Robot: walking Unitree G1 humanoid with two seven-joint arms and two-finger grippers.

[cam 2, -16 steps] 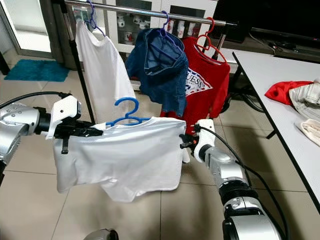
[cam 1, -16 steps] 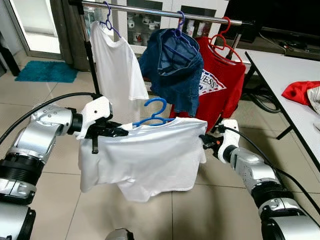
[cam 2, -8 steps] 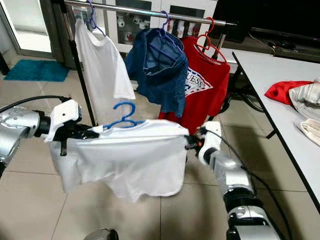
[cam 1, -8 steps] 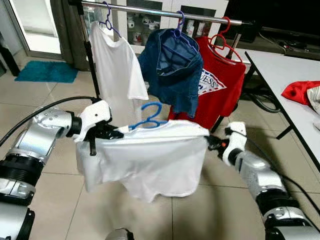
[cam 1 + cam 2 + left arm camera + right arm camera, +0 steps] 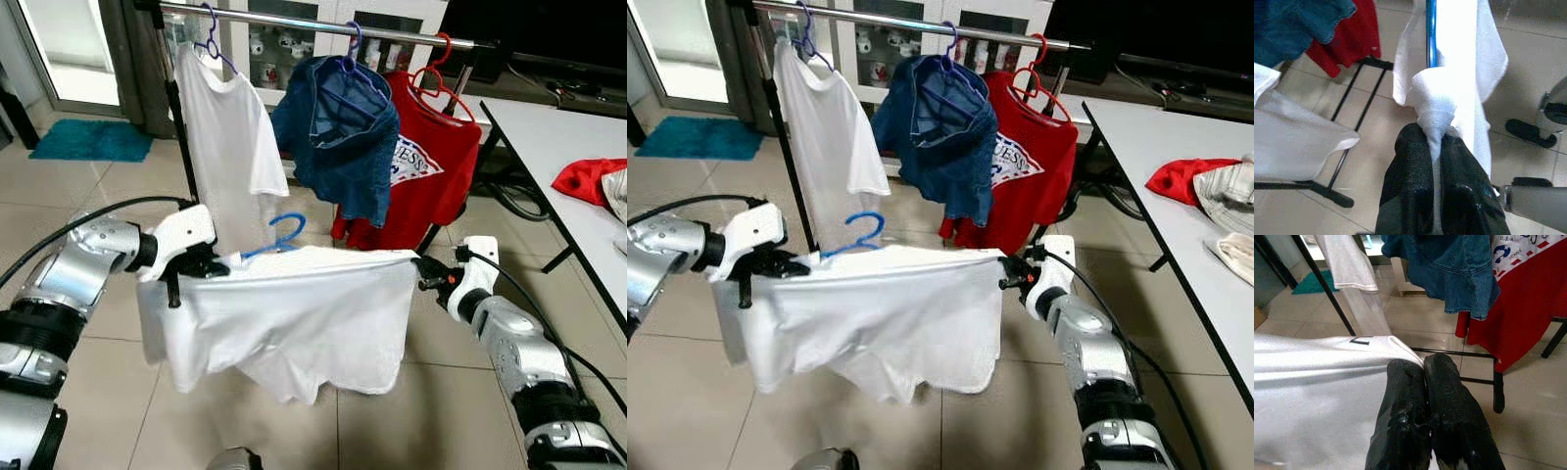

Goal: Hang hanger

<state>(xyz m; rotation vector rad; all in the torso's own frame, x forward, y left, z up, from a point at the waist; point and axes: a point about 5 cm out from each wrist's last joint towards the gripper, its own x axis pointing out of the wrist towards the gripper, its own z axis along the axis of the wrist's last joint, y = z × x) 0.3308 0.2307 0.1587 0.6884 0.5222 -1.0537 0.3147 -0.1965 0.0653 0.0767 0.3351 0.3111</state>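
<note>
White cotton is hanging stretched between the two arms: a white T-shirt (image 5: 289,318) on a blue hanger (image 5: 277,235) is being held up in front of the clothes rail (image 5: 323,24), below its bar and apart from it. The left gripper (image 5: 1436,142) is pinching a bunched twist of the shirt's shoulder between its fingers (image 5: 1408,169), which are pressing close together on the cloth, and the hanger's blue arm is running straight on from that pinch, just beyond the fingertips. The right gripper (image 5: 1422,367) is clamping the shirt's other shoulder edge, its two fingers (image 5: 1444,382) lying tight against each other with the white fabric coming out at their tips. The hanger's hook is standing up from the middle of the shirt, between the two grippers, nearer the left one, and it is not touching the rail. The shirt's body is sagging down toward the tiled floor (image 5: 118,196). On the rail behind, three garments are hanging on hangers of their own: another white shirt (image 5: 230,137) at the left, a blue denim piece (image 5: 338,137) in the middle and a red shirt (image 5: 426,162) with a printed logo at the right. A white desk (image 5: 558,147) is standing at the robot's right, with a red cloth (image 5: 586,179) lying on it.
</note>
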